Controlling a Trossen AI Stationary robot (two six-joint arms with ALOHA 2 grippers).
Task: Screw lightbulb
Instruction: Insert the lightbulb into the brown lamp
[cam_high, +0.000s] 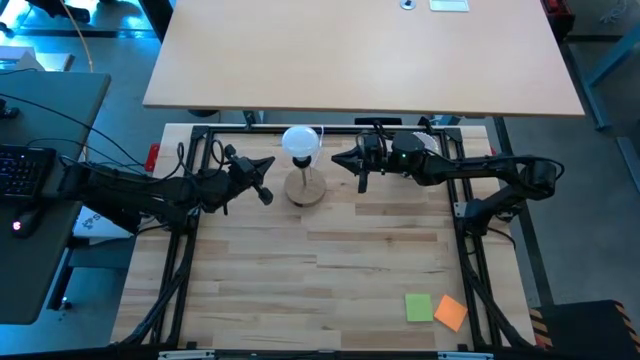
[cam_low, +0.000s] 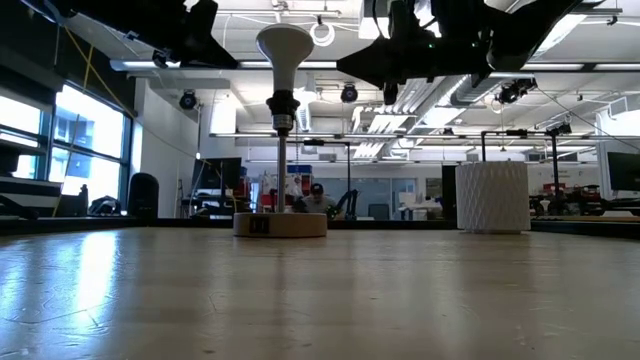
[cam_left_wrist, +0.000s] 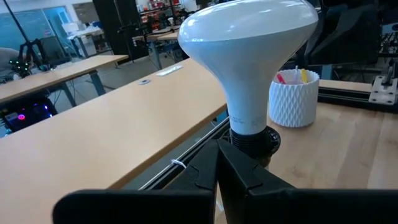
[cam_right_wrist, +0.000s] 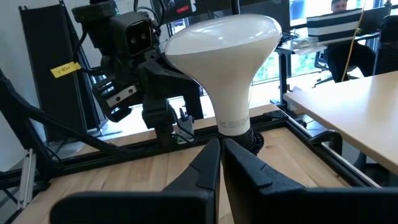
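A white lightbulb (cam_high: 300, 141) is seen on a black socket post (cam_low: 283, 110) over a pale wooden stand (cam_high: 306, 189). Green (cam_high: 418, 307) and orange (cam_high: 451, 313) notes are seen on the light wood table (cam_high: 330, 270).

Round wooden stand (cam_high: 305, 189) with black socket post (cam_low: 282, 112) sits near the far edge of the wooden table (cam_high: 330, 290). White ribbed cup (cam_low: 491, 196) stands well to one side of the stand, also by the far edge; coloured items show inside it (cam_left_wrist: 292, 76). Green sticky note (cam_high: 418, 307) and orange sticky note (cam_high: 451, 313) lie touching each other, well apart from the stand, at the near right corner. Larger tan desk (cam_high: 365, 55) lies beyond the stand. A seated person (cam_low: 316, 199) shows far behind the stand.
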